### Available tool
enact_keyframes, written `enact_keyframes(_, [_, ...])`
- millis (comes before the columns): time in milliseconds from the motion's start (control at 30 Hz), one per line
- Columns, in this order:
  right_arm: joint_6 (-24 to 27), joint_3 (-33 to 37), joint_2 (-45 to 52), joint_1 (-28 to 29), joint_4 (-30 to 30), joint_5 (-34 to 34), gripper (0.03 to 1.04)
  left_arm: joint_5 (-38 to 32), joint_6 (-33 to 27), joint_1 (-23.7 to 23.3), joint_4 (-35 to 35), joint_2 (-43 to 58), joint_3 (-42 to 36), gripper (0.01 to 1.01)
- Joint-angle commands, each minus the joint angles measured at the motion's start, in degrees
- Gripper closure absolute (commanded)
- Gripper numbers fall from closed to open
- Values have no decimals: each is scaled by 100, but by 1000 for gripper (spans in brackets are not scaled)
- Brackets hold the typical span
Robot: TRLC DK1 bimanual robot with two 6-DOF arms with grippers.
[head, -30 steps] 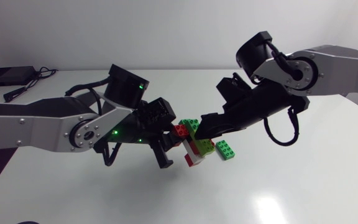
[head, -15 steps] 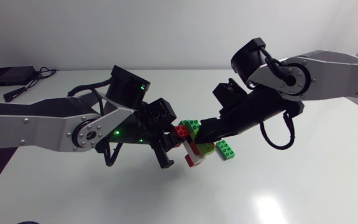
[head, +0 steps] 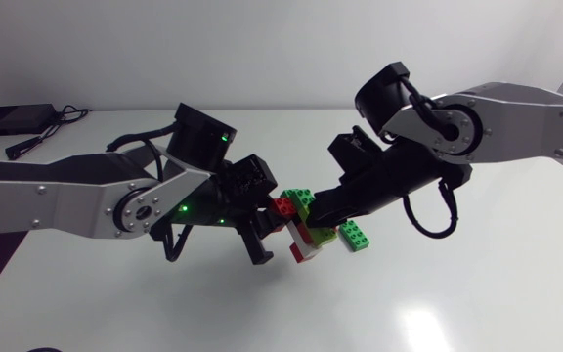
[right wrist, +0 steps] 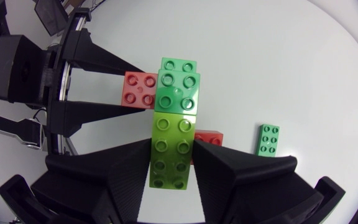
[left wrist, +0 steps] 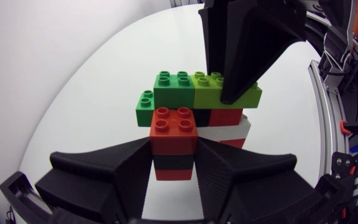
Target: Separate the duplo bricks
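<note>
A cluster of duplo bricks (head: 301, 227) hangs above the table between both grippers. My left gripper (left wrist: 174, 163) is shut on the red brick (left wrist: 174, 126) at the cluster's near end. Beyond it sit a dark green brick (left wrist: 174, 89), a lime green brick (left wrist: 211, 90), and red and white bricks (left wrist: 230, 130) below. My right gripper (right wrist: 173, 163) is shut on the lime green brick (right wrist: 173, 152), which joins the dark green brick (right wrist: 178, 90) and the red brick (right wrist: 139, 89). From above, the left gripper (head: 262, 233) and right gripper (head: 319, 208) meet at the cluster.
A loose green brick (head: 356, 236) lies on the white table just right of the cluster, also beside my right gripper as the green brick (right wrist: 268, 139). A black box with cables (head: 10, 120) sits at the back left corner.
My right gripper has closed its fingers onto the lime green brick, and the right arm has shifted slightly left. The left arm and the cluster have stayed put.
</note>
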State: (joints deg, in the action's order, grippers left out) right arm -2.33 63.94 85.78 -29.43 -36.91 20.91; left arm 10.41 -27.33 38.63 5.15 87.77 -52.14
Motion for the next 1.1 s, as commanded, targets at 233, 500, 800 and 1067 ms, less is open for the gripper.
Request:
enact_keyframes(233, [180, -233, -96, -696, 149, -948, 682, 31, 149, 48, -154, 65, -191, 713])
enact_keyframes(500, [259, -374, -167, -986, 307, -1634, 682, 31, 149, 48, -154, 56, -139, 713])
enact_keyframes(800, [286, -400, -606, -652, 280, -1537, 682, 31, 132, -31, -163, -14, -16, 713])
enact_keyframes(1067, [312, -523, -483, -529, 298, -1467, 680, 31, 105, -101, -172, -119, 125, 713])
